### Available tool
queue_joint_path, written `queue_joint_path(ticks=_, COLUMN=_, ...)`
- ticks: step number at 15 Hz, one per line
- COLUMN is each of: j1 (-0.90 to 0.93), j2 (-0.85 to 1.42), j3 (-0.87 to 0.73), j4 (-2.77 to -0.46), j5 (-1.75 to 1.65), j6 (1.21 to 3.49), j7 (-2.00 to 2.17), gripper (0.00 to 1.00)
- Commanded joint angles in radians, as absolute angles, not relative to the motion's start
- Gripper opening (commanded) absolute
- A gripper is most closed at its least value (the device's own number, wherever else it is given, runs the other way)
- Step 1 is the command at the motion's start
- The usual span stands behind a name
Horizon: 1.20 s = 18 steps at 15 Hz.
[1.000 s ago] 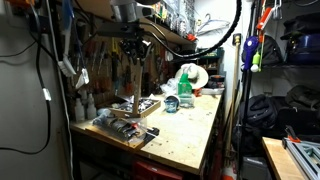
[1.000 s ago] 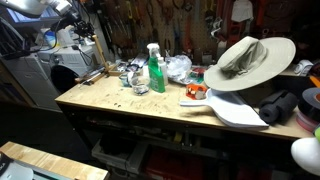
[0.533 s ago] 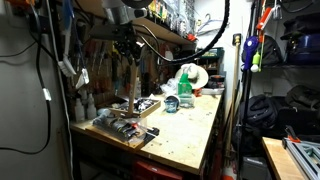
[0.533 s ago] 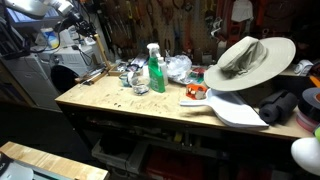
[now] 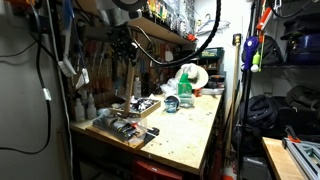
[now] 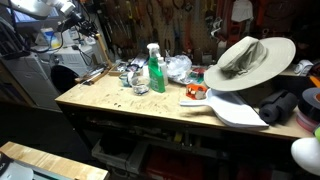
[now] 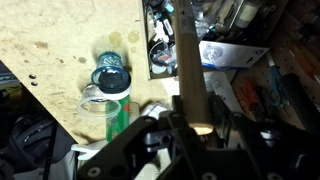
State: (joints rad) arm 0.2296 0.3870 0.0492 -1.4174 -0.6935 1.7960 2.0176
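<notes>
My gripper [image 5: 124, 48] is shut on a long wooden stick [image 5: 129, 78] and holds it upright over the back of the workbench [image 5: 190, 130], beside a wooden box of small parts [image 5: 137, 107]. In the wrist view the stick [image 7: 187, 60] runs from between the black jaws [image 7: 197, 128] up across the frame. Its far end is down beside the box [image 7: 160, 45]. The gripper also shows in an exterior view at the upper left [image 6: 82, 20] with the stick [image 6: 101, 47] hanging below it.
A green spray bottle [image 6: 155, 68] [image 5: 185, 88], a clear jar [image 7: 108, 85], crumpled plastic [image 6: 178, 68], a wide-brimmed hat [image 6: 248, 58] and a white dustpan [image 6: 235, 108] are on the bench. Tools hang on the back wall. A black tray [image 5: 122, 127] lies at the bench's near end.
The gripper has shifted slightly sideways along the back of the bench with the stick still in it. Nothing else has moved.
</notes>
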Motion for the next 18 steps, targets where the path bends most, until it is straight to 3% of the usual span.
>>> queue_joint_path(ticks=1, j1=0.256, j2=0.416, j3=0.028, j4=-1.374, j5=-0.718, j6=1.761, j7=2.031, gripper=0.39)
queue_joint_path(ticks=2, j1=0.257, j2=0.416, j3=0.026, j4=-1.373, j5=-0.718, j6=1.759, j7=2.028, gripper=0.59)
queue_joint_path(ticks=8, j1=0.261, j2=0.420, j3=0.021, j4=-1.358, j5=-0.731, j6=1.751, j7=2.020, gripper=0.99)
queue_joint_path(ticks=18, j1=0.266, j2=0.424, j3=0.030, j4=-1.368, j5=-0.741, j6=1.763, j7=1.923, gripper=1.00)
